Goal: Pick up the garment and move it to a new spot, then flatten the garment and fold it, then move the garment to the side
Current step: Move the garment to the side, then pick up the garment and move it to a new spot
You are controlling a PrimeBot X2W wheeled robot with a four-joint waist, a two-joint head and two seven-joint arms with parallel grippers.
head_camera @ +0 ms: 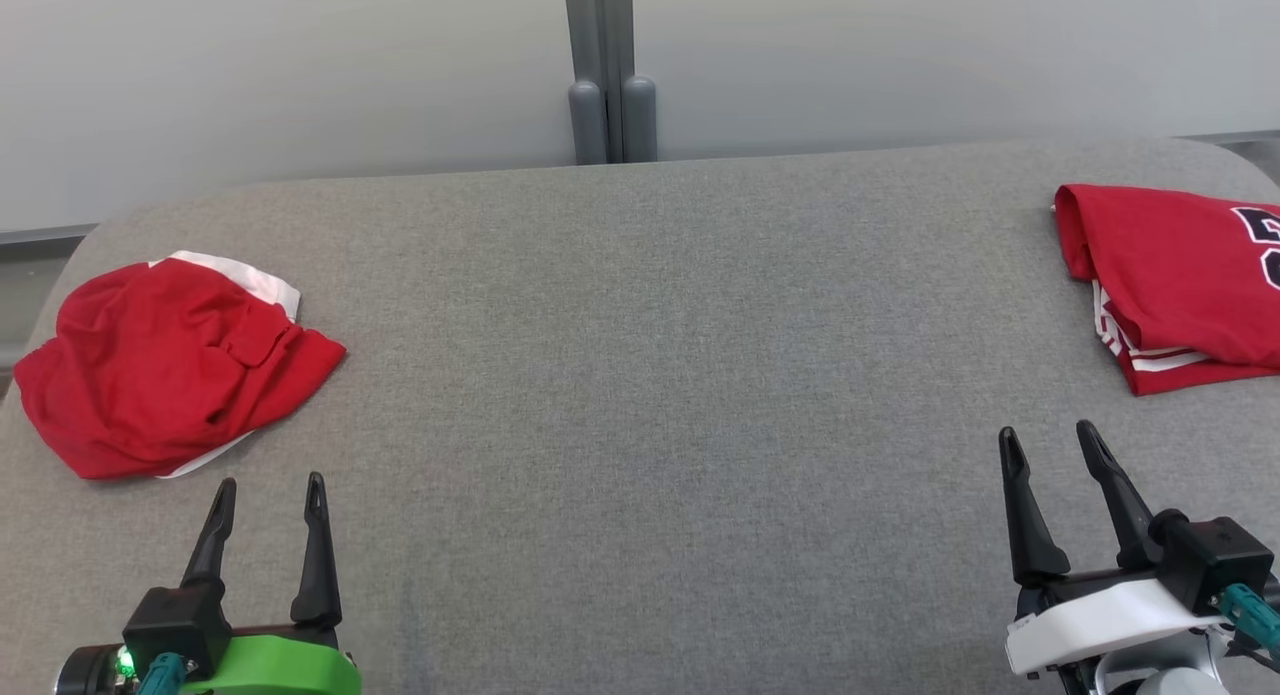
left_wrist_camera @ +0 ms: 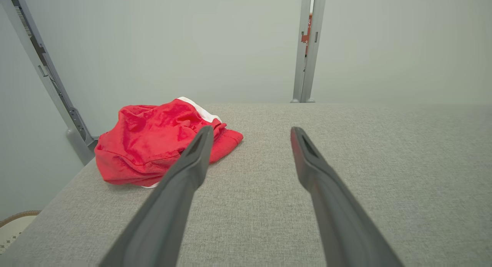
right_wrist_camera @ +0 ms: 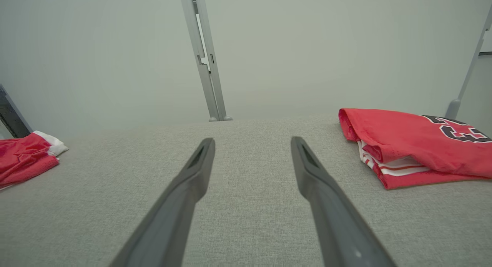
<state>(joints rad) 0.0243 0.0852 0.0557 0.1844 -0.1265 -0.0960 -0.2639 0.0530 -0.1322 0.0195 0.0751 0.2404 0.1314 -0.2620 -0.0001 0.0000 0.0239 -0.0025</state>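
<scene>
Head view, table: You look down on a grey fabric-covered table [head_camera: 640, 375] with rounded far corners. A pale wall and a grey post [head_camera: 610, 65] stand behind it.
Head view, crumpled red garment: The crumpled red garment [head_camera: 165, 365] lies in a heap at the table's left edge, with a white band showing on its far side.
Head view, folded red jersey: The folded red jersey [head_camera: 1170, 275] lies at the right edge, well apart from the heap. You see striped white-and-red trim at its near left corner and part of a dark numeral cut by the frame.
Head view, left gripper: Your left gripper [head_camera: 272, 480] sits at the lower left on a green mount, jaws spread, fingers pointing toward the heap's near edge and just short of it.
Head view, right gripper: Your right gripper [head_camera: 1048, 430] sits at the lower right on a white mount, jaws spread, near the jersey but apart from it.
Left wrist view, fingers: Both dark fingers stand wide apart over the table, with grey cloth between them.
Left wrist view, garment: The red heap lies beyond the fingers and to their left. One finger crosses in front of it in the picture.
Right wrist view, fingers: They are spread wide over bare cloth and aimed at the post.
Right wrist view, garments: The jersey lies ahead to the right, with stripes and numeral visible, and the crumpled heap lies at the far left edge.
</scene>
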